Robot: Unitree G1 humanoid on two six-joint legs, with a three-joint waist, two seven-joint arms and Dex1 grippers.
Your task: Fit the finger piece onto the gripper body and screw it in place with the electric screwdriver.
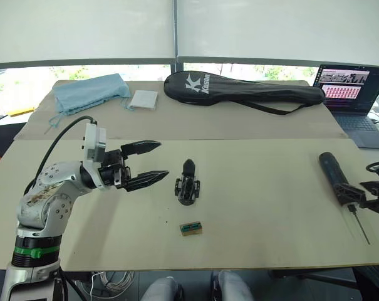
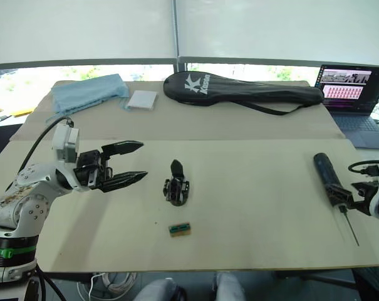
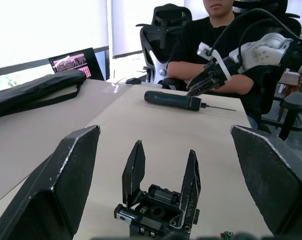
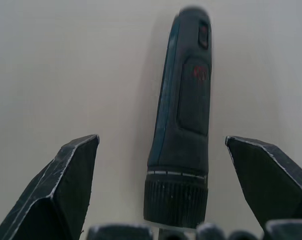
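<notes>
A: What could go wrong from here?

B: Start with the bench (image 1: 252, 188), which is smooth. The electric screwdriver (image 1: 335, 176) lies flat near its right edge, a round barrel free to roll. The right gripper (image 4: 160, 200) has its 2 fingers (image 4: 66, 185) spread wide, 1 on each side of the collar. If they close off-centre, I judge the tool could skid away or tilt.

A: And the left gripper (image 1: 153, 162)?

B: Its 2 fingers are also spread and hold nothing. The gripper body (image 1: 187, 185) sits mid-bench, just beyond the tips and apart from them. In the left wrist view it stands between the fingers, showing 2 prongs. A careless reach could knock it over.

A: The finger piece?

B: I cannot tell whether 1 prong is it.
</notes>
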